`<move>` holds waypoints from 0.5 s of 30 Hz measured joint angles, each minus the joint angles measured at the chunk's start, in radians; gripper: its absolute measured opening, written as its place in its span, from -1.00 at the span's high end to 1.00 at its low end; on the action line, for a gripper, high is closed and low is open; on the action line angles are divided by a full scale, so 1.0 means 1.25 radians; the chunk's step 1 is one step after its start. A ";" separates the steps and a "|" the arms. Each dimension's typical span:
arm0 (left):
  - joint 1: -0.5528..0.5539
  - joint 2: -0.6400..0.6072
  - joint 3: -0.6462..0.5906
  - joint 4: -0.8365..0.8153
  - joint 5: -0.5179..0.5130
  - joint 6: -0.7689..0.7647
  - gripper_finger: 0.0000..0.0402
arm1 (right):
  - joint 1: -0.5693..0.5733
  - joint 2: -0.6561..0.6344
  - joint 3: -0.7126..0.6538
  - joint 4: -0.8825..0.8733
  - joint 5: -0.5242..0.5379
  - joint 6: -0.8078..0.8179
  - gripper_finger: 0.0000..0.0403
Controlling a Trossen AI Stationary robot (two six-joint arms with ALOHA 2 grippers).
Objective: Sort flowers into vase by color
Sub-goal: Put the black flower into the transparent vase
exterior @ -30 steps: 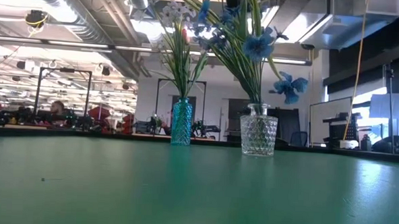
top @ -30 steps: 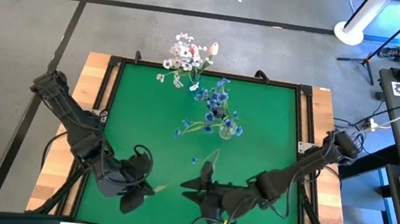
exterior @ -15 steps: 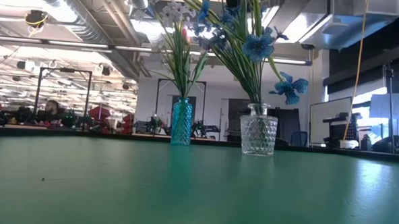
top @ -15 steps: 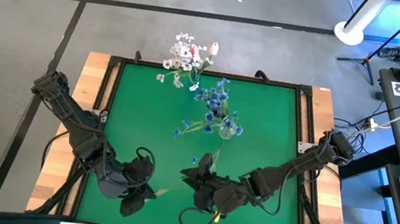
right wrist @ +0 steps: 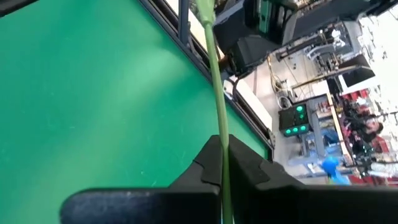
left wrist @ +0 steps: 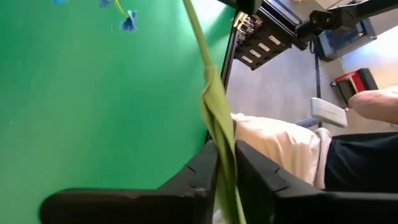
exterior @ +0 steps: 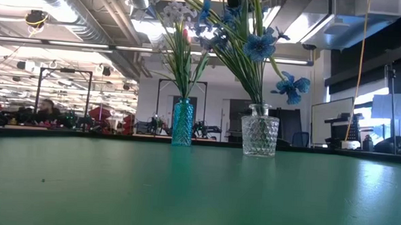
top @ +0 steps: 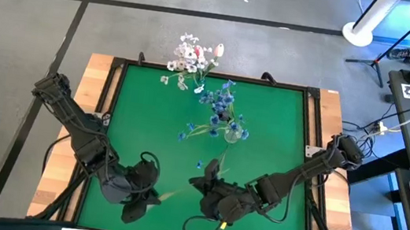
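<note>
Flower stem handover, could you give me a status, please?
Right gripper shut on stem. Left gripper around it too, grip unclear. Nothing blocking.

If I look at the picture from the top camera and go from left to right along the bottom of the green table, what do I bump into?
Left pincer, slightly open around the stem → flower stem stretched between both pincers → right pincer, shut on the same stem.

In my wrist views the stem (right wrist: 216, 87) between my jaws runs off the picture's edge, its blossom unseen, and the low view cuts off the tops of the flowers (exterior: 248, 33).
</note>
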 joint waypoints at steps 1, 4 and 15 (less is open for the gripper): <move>0.000 0.000 0.000 0.003 0.000 0.003 0.73 | 0.000 0.000 0.000 -0.006 0.005 0.007 0.97; 0.000 0.000 0.013 0.002 0.003 0.033 0.62 | 0.000 0.000 0.000 -0.028 0.012 0.040 0.98; -0.003 0.000 0.220 -0.132 -0.097 0.250 0.48 | 0.000 -0.096 0.001 -0.177 -0.050 0.228 0.99</move>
